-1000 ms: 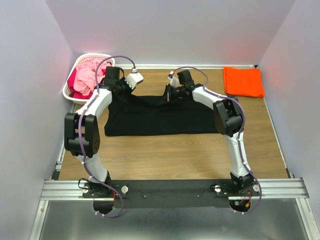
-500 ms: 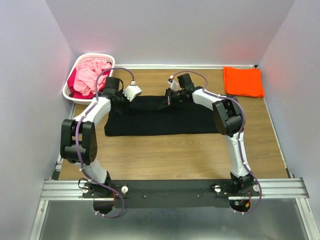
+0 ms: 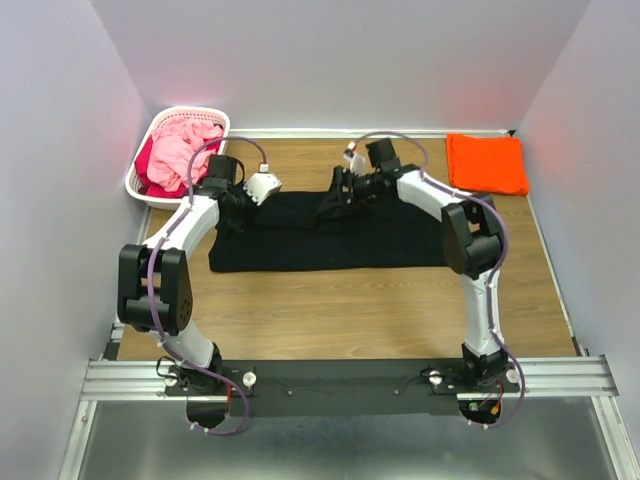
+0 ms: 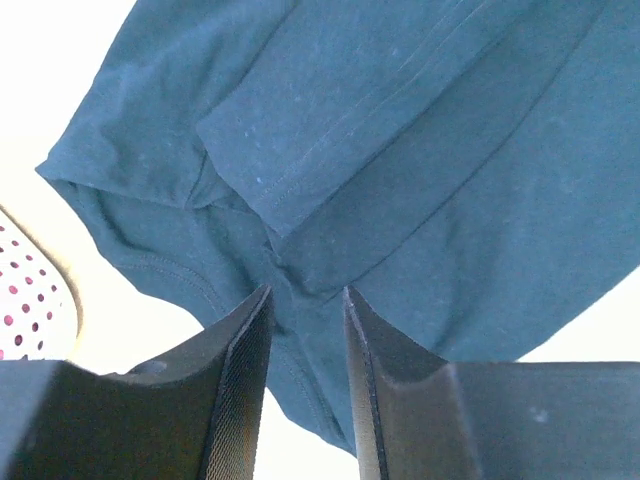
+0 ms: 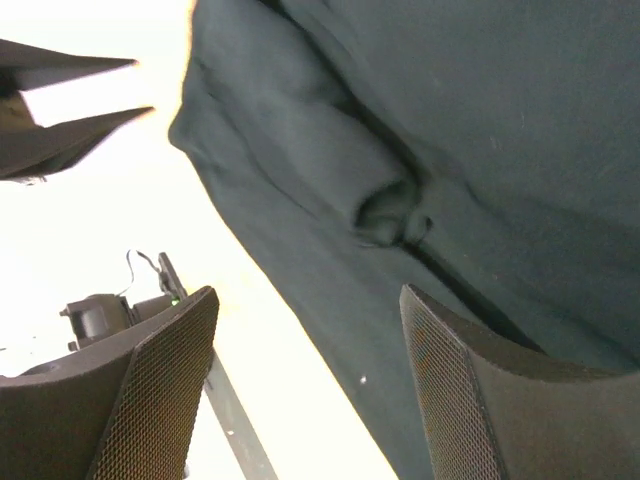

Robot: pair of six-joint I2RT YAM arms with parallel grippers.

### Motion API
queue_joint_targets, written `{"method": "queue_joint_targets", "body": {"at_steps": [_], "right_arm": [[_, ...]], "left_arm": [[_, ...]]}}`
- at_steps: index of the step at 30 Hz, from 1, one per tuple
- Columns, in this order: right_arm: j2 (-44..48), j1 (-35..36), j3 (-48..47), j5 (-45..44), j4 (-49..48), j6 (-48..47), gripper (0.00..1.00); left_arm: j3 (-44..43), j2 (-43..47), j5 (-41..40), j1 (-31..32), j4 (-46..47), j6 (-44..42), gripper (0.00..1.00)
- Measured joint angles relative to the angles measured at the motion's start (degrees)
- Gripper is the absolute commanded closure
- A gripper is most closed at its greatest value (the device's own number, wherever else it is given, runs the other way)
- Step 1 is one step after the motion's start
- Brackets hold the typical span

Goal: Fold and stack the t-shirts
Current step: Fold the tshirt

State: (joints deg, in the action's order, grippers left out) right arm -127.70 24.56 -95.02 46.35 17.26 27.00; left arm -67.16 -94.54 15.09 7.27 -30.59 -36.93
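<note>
On the table (image 3: 330,310), the black t-shirt (image 3: 320,235) is being left spread just right of the white basket (image 3: 143,193), seemingly so a fold can settle. The orange t-shirt (image 3: 487,163), already folded, is being kept well right of the basket, likely as the stack's base. The right gripper (image 5: 305,295) is being held wide and the left gripper (image 4: 305,295), nearer the basket, narrow; both are empty. The black cloth is being shown doubled and creased.

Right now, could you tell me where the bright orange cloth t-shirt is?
In the top view, the folded bright orange t-shirt lies at the table's far right corner, right of the large black t-shirt.
</note>
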Motion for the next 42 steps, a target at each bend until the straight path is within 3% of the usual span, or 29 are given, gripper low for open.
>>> {"method": "queue_joint_targets", "body": {"at_steps": [8,17,29,34,39,42], "right_arm": [[5.57,-5.03,-10.62,-5.4,11.19,-12.46,0.53],[2.62,-10.25,-13.55,-22.32,27.54,-31.43,0.54],[0.04,-13.25,-7.08,-33.92,31.95,-42.12,0.6],[4.46,-12.9,0.59,-31.67,32.13,-42.03,0.6],[11.32,-7.56,11.89,-22.88,35.67,-41.99,0.56],[13.9,-2.19,13.57,-15.65,40.13,-41.42,0.55]], "left_arm": [[-4.79,2.19,3.61,1.57,1.03,5.03,0.72],[-9.09,-10.03,3.67,4.63,3.28,12.7,0.72],[-11.13,-18.29,-4.02,5.92,3.34,18.58,0.76],[-23.82,-27.08,-7.58,5.62,1.73,17.94,0.76],[-54.69,-45.03,-9.7,5.35,-4.83,15.52,0.68],[-63.98,-48.57,-9.2,5.33,-7.21,15.28,0.62]]}}
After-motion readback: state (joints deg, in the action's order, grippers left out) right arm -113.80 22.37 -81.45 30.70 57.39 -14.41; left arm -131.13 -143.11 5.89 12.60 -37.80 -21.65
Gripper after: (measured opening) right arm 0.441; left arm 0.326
